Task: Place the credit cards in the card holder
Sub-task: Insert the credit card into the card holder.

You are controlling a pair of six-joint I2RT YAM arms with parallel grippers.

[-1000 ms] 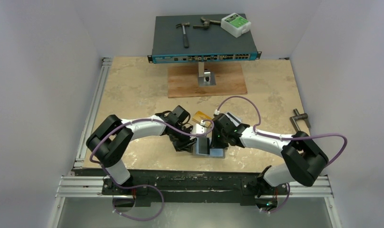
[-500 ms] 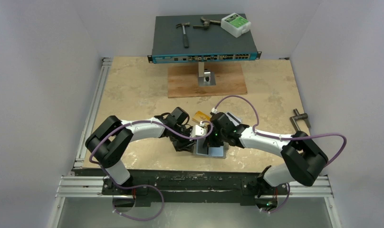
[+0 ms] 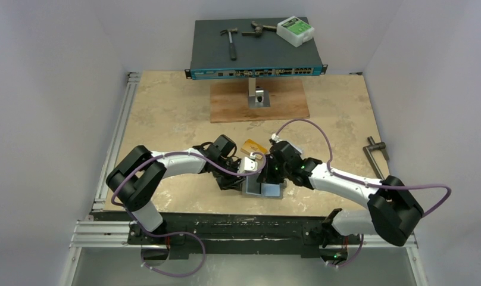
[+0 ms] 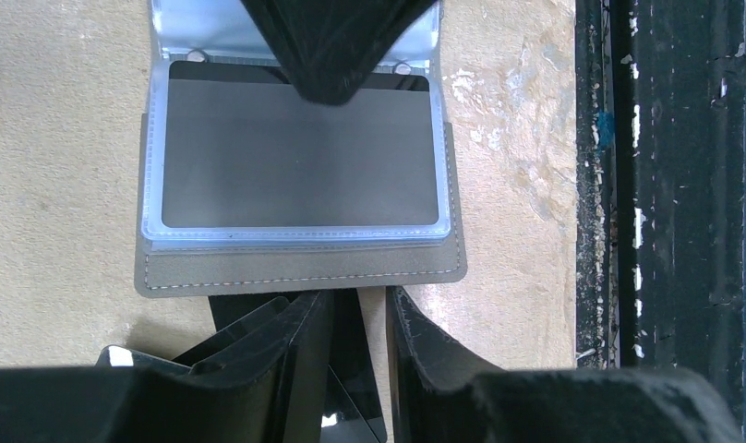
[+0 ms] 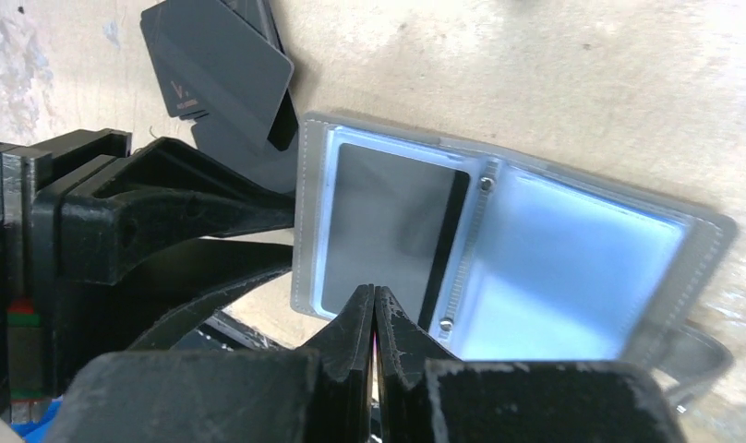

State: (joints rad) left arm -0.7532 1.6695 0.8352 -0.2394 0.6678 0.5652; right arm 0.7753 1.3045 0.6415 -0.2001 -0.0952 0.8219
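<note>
Under the clenched right claw [image 5: 374, 293], a striped credit card [image 5: 379, 221] lies in the open card holder [image 5: 582, 268]; left claw [image 4: 360, 297], grip unclear.

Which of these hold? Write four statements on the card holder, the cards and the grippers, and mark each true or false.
1. The card holder lies open on the table. True.
2. A dark-striped card sits in one of its sleeves. True.
3. The right gripper stands wide open. False: its jaws are shut.
4. The hammer lies beside the card holder. False: it lies on the network switch at the far end.
</note>
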